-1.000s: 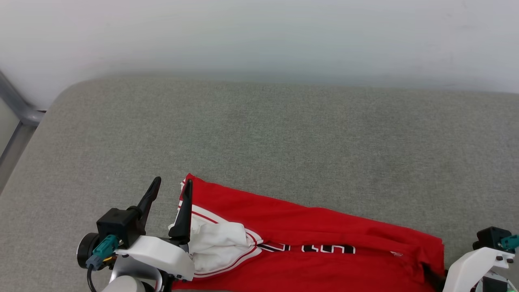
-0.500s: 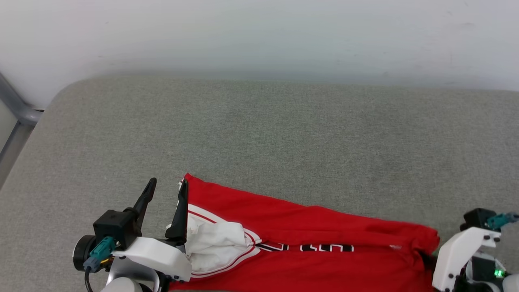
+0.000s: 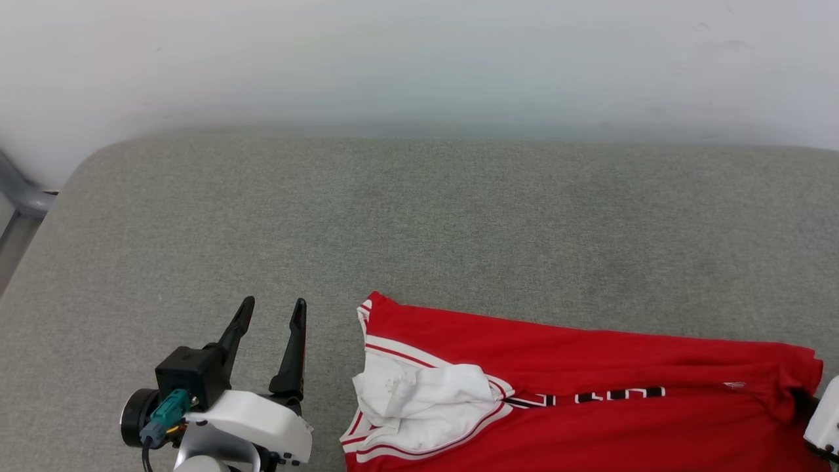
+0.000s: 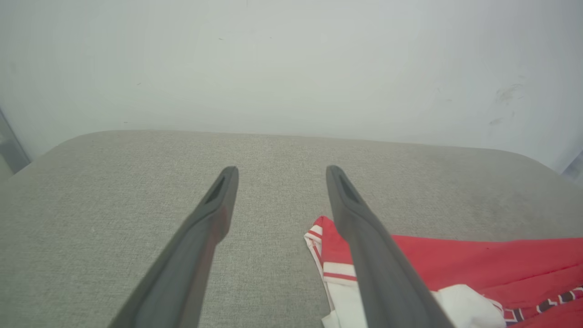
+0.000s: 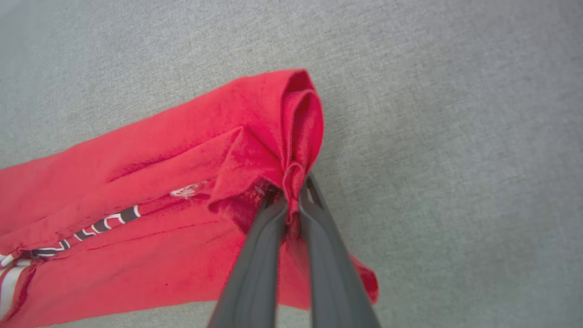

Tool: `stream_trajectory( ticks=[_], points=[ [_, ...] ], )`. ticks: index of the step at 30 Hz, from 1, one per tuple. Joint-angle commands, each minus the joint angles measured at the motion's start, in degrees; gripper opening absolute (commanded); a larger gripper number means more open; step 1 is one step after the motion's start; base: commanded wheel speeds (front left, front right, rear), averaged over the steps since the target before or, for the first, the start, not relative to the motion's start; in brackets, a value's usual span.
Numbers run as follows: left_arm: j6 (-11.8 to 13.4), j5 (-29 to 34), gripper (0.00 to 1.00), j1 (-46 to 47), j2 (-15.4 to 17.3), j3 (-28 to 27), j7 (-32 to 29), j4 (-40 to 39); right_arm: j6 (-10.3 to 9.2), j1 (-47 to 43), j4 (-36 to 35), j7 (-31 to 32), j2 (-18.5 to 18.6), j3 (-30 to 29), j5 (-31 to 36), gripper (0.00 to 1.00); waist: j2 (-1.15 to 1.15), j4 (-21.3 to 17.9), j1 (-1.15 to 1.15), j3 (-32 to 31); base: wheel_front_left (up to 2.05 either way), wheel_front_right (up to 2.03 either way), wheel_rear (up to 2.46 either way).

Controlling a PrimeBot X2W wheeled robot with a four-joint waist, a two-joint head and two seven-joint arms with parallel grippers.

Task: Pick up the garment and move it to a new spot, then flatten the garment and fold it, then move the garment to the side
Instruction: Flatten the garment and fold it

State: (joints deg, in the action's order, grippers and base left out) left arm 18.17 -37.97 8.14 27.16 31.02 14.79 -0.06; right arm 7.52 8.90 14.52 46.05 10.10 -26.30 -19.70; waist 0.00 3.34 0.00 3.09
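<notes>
2 grippers differ: the right gripper (image 5: pixel 294 193) clamps one end of the garment (image 3: pixel 590 367), likely to drag it sideways across the grey padded surface (image 3: pixel 419 216); the left gripper (image 3: pixel 272 311) stands spread, empty, near the white sleeve (image 3: pixel 426 400).

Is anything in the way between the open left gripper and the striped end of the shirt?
Nothing visible. Bare grey cushion separates the left gripper from the shirt, whose far end the right gripper pinches.
</notes>
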Motion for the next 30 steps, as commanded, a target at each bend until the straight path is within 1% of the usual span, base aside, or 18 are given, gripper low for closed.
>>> stream_trajectory(
  ticks=[1, 3, 4, 8, 11, 14, 17, 20, 25, 28, 30],
  points=[
    [0.2, 0.1, 1.00, -0.8, 0.1, 0.0, 0.0, 0.1, -0.07, -0.2, -0.7, 0.6, -1.0, -0.7, -0.3, 0.00, 0.00, -0.1, 0.00, -0.2, 0.00, 0.00, 0.00],
    [0.2, -0.1, 1.00, -0.8, 0.1, 0.0, 0.0, 0.2, -0.05, 1.3, -1.6, 3.0, -3.8, -3.0, -3.5, 0.00, 0.00, -0.3, 0.00, -0.3, 0.00, 0.00, 0.00],
    [0.3, -0.1, 1.00, -0.8, 0.1, 0.1, 0.0, 0.2, -0.05, 2.1, -2.0, 4.8, -5.0, -4.1, -6.1, 0.00, 0.00, -0.4, 0.00, -0.4, 0.00, 0.00, 0.00],
    [0.3, 0.0, 1.00, -0.4, 0.1, 0.4, -0.3, 0.1, -0.06, 3.9, -2.2, 14.0, -7.2, -5.9, -19.0, 0.00, 0.00, -0.3, 0.00, -0.4, 0.00, 0.00, 0.00],
    [0.2, 0.1, 1.00, 0.1, 0.1, 0.6, -0.5, 0.0, -0.05, 5.0, 1.5, 19.1, -7.5, -2.7, -31.4, 0.00, 0.00, 0.1, 0.00, -0.4, 0.00, 0.00, 0.00],
    [0.0, 0.1, 1.00, 0.4, 0.0, 0.9, -0.7, 0.2, -0.05, 5.6, 5.2, 20.3, -7.2, 3.1, -42.1, 0.00, 0.00, 0.8, 0.00, -0.5, 0.00, 0.00, 0.00],
    [-0.4, 0.0, 1.00, 0.7, -0.1, 1.1, -0.9, 0.6, -0.05, 5.5, 7.4, 19.1, -7.3, 10.9, -50.3, 0.00, 0.00, 1.5, 0.00, -0.6, 0.00, 0.00, 0.00],
    [-0.5, -0.1, 1.00, 1.0, -0.5, 1.5, -1.0, 0.9, -0.05, 5.8, 8.9, 15.8, -7.3, 19.4, -56.8, 0.00, 0.00, 2.5, 0.00, -0.8, 0.00, 0.00, 0.00],
    [-1.1, 0.0, 1.00, 1.7, -1.1, 2.4, -1.1, 1.2, -0.05, 7.3, 9.8, 8.1, -7.3, 33.0, -63.3, 0.00, 0.00, 4.3, 0.00, -0.5, 0.00, 0.00, 0.00],
    [-1.4, 0.1, 1.00, 2.2, -1.6, 2.7, -1.2, 1.5, -0.05, 9.3, 10.3, 2.9, -7.3, 39.3, -66.1, 0.00, 0.00, 5.5, 0.00, 0.0, 0.00, 0.00, 0.00],
    [-1.6, 0.1, 1.00, 2.8, -1.8, 2.8, -1.1, 1.7, -0.04, 11.0, 10.5, -1.2, -7.3, 42.4, -66.7, 0.00, 0.00, 6.2, 0.00, 0.5, 0.00, 0.00, 0.00]
  ],
)
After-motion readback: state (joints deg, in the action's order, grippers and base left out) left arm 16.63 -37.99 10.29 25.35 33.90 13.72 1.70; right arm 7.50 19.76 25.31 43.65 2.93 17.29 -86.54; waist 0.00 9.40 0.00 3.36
